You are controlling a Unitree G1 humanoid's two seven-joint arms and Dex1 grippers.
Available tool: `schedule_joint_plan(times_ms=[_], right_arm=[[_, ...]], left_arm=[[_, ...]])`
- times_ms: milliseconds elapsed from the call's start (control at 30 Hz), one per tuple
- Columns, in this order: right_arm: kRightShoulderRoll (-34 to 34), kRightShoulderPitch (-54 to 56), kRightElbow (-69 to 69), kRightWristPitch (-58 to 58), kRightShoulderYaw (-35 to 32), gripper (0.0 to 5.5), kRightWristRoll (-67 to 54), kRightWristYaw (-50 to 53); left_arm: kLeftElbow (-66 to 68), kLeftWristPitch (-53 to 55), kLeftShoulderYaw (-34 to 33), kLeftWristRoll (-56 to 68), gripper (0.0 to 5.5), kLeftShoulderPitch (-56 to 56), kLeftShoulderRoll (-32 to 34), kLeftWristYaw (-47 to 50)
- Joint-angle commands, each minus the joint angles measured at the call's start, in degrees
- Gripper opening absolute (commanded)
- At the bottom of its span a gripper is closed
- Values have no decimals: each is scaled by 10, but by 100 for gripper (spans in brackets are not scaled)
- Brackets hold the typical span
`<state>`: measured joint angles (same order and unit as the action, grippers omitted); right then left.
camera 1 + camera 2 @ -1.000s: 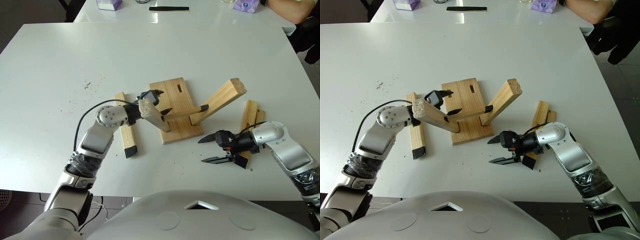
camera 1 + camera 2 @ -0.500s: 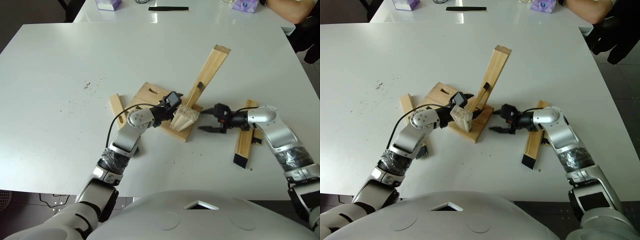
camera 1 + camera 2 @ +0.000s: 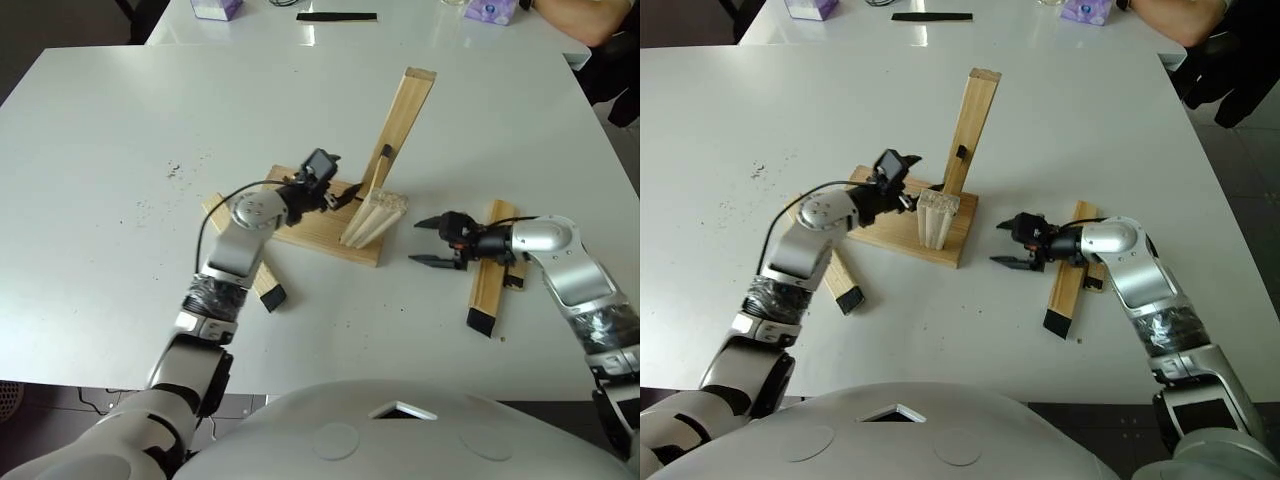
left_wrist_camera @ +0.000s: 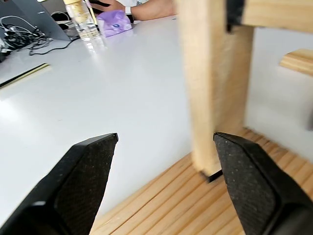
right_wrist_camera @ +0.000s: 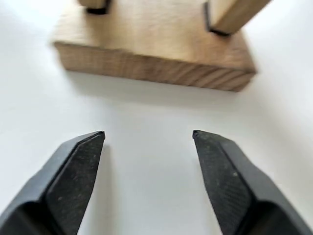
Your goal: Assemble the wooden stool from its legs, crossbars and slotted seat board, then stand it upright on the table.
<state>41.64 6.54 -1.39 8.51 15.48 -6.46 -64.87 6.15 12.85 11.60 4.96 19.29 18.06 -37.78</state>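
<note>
The slotted seat board [image 3: 312,228] lies flat at mid-table. Two legs rise from it: a tall one [image 3: 400,125] leaning away and a nearer one [image 3: 373,216] seen end-on. In the left wrist view a crossbar [image 4: 279,14] joins the tall leg [image 4: 215,83]. My left gripper [image 3: 345,197] is open just left of the legs, over the board and touching nothing. My right gripper [image 3: 415,243] is open on the table right of the board, facing the board's edge [image 5: 151,63]. Loose wooden pieces lie at the right [image 3: 490,272] and another under my left arm [image 3: 262,282].
Dark specks [image 3: 175,170] dot the table on the left. On a second table behind lie two purple packs [image 3: 218,8] [image 3: 490,10] and a black strip [image 3: 338,17]. The white table [image 3: 120,120] has wide bare room at the back and left.
The legs still stand on the board, and the board has turned. My left gripper has let go of the leg. The right gripper has moved forward.
</note>
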Motion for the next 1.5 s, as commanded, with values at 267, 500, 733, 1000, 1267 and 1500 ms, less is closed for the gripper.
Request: schedule_joint_plan(times_ms=[267,500,733,1000,1267,1500], right_arm=[[-24,-3,-78,73,38,333,-31,-23],[-28,-12,-88,81,36,333,-33,-17],[-16,-18,-103,92,25,333,-52,-28],[11,-34,-114,95,-1,333,-79,-45],[31,-38,-98,85,-22,333,-73,-45],[51,-38,-86,72,-25,333,-68,-61]], left_arm=[[280,-166,-103,-50,364,168,149,18],[388,-293,-20,-187,364,157,183,62],[368,-319,23,-208,364,112,189,-1],[177,-254,34,-139,364,25,204,-140],[-19,-158,29,-81,364,-44,229,-226],[-67,-138,11,-44,364,-71,268,-278]])
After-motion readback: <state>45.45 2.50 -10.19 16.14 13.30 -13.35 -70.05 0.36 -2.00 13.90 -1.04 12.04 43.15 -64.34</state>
